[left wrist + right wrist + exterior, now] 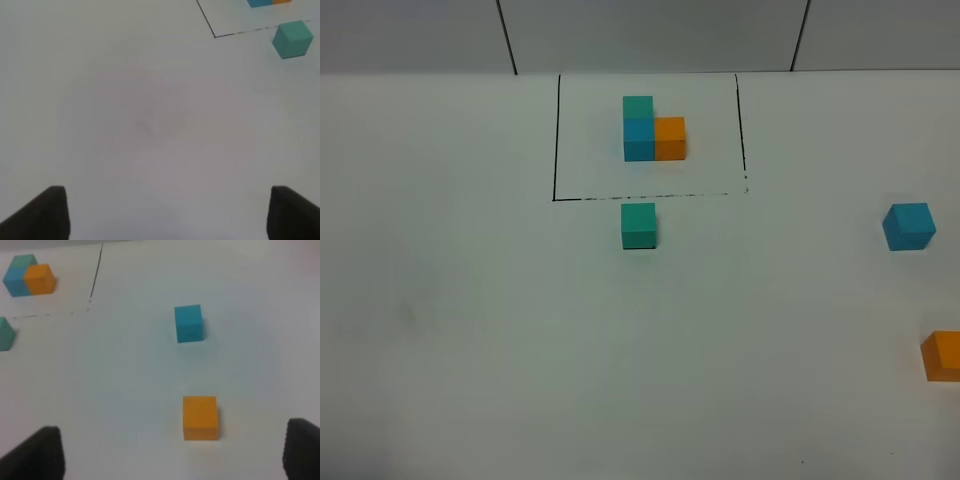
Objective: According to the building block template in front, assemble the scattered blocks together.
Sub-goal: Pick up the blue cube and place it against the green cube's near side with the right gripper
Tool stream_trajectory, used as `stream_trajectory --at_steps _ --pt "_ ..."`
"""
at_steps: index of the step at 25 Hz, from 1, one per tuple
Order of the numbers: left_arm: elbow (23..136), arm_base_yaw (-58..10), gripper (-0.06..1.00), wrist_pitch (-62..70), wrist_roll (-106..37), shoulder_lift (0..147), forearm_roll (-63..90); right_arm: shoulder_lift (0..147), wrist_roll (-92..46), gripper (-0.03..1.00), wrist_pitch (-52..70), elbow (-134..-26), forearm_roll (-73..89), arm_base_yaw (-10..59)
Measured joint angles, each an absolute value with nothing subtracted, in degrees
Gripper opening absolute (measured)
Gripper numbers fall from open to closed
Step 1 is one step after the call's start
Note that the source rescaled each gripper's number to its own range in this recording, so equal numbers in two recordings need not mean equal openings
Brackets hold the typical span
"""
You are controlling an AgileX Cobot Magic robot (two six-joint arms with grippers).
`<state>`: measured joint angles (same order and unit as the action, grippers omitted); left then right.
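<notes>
The building block template [653,130] is an L of teal, blue and orange cubes inside a thin black rectangle at the back of the table. Just in front of that frame sits the loose teal cube [638,226]. The loose blue cube [908,226] lies far right, and the loose orange cube [942,356] is cut by the right edge. Neither arm shows in the high view. My left gripper [167,215] is open over bare table, with the teal cube [292,39] well ahead of it. My right gripper [170,452] is open, the orange cube [200,417] just ahead of its fingers and the blue cube [189,323] further off.
The white table [470,330] spreads wide on the left and front. Dark seams mark the wall [650,30] behind the table's back edge. The frame's front line [640,197] is partly dashed.
</notes>
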<state>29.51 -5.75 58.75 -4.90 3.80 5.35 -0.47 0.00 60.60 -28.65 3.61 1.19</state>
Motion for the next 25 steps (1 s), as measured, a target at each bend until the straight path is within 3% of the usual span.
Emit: stream_trajectory --at_steps 25 --pt "28.91 -5.75 0.79 59.62 -4.79 -0.3 3.25 -0.47 0.0 0.77 60.6 -28.65 3.66 1.19"
